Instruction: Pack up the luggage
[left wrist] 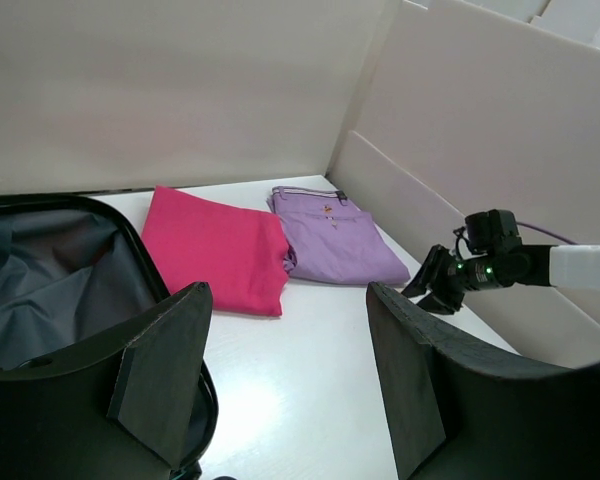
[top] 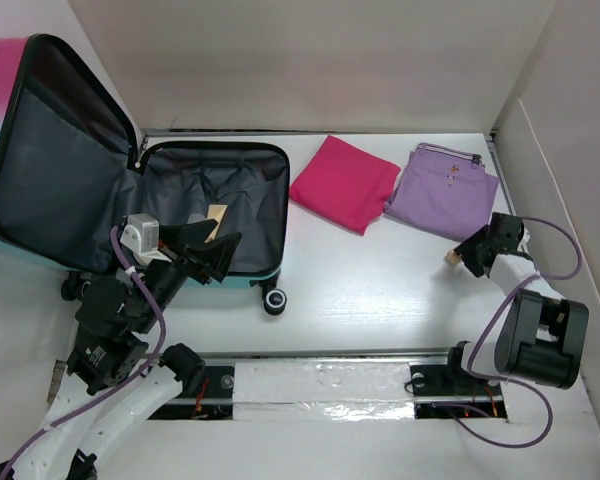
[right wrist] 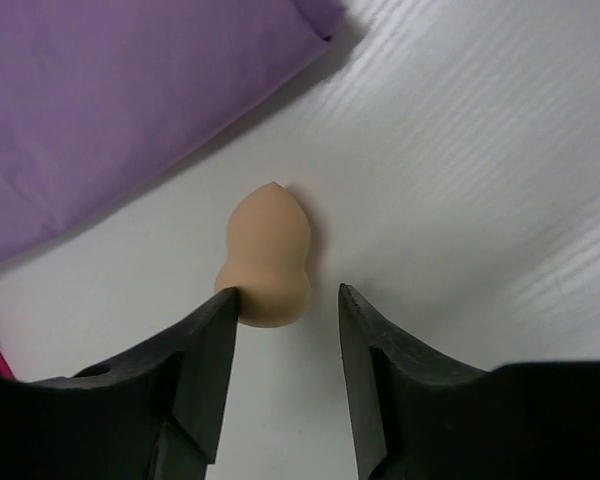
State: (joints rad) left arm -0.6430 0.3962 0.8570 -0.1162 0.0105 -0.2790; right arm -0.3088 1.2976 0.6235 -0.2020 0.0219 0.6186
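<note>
The luggage [top: 40, 150] lies open at the left, its pink-to-teal lid raised and its dark grey lined base [top: 250, 190] flat on the table. It also shows in the left wrist view [left wrist: 50, 290]. My left gripper [top: 220, 256] [left wrist: 285, 295] is open and empty over the base's near right edge. My right gripper [top: 466, 255] [right wrist: 288, 300] is open, low over the table beside a beige egg-shaped sponge [right wrist: 265, 255] [top: 448, 258]. Its left finger touches the sponge and the right finger stands apart.
A folded pink cloth [top: 345, 182] [left wrist: 215, 250] and a folded purple cloth bag [top: 445, 190] [left wrist: 335, 240] [right wrist: 130, 100] lie at the back. A small tan item [top: 217, 220] lies inside the base. White walls close in the back and right.
</note>
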